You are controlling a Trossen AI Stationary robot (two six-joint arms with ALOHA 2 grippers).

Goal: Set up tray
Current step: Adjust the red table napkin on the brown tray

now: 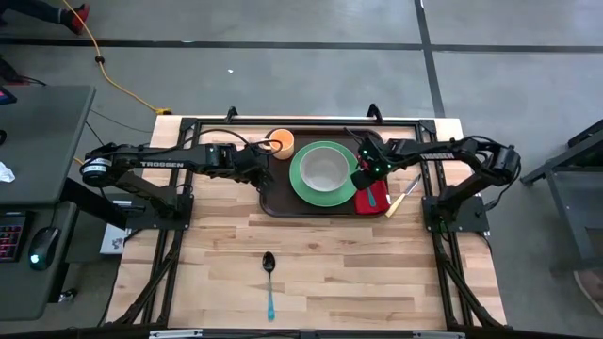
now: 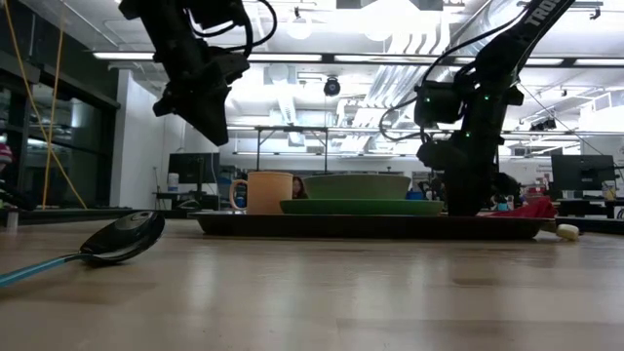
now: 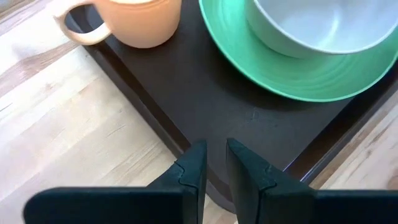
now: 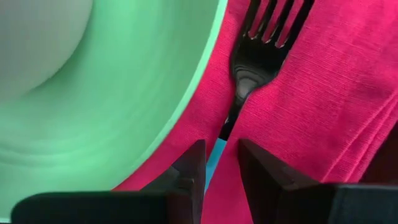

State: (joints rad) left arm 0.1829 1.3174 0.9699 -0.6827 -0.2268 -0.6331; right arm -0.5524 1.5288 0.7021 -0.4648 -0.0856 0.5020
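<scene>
Your right end effector (image 4: 217,163) sits low over the red napkin (image 4: 323,93), fingers slightly parted astride the blue fork (image 4: 255,56) handle, just beside the green plate (image 1: 325,175). Your left end effector (image 3: 214,163), narrowly parted and empty, hovers over the tray (image 1: 279,200) corner near the orange mug (image 1: 281,142). The tray lies on the counter (image 1: 330,273), with a spoon (image 1: 269,282) well apart from it.

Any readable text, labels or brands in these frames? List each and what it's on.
"TROSSEN": white lettering along the left arm, high view.
White lettering on the right arm, high view: too small to read.
Partial white letters on an arm at the top right of the low view: cut off, not readable.
Nothing printed shows on the tray, mug, plate, napkin or spoon.
</scene>
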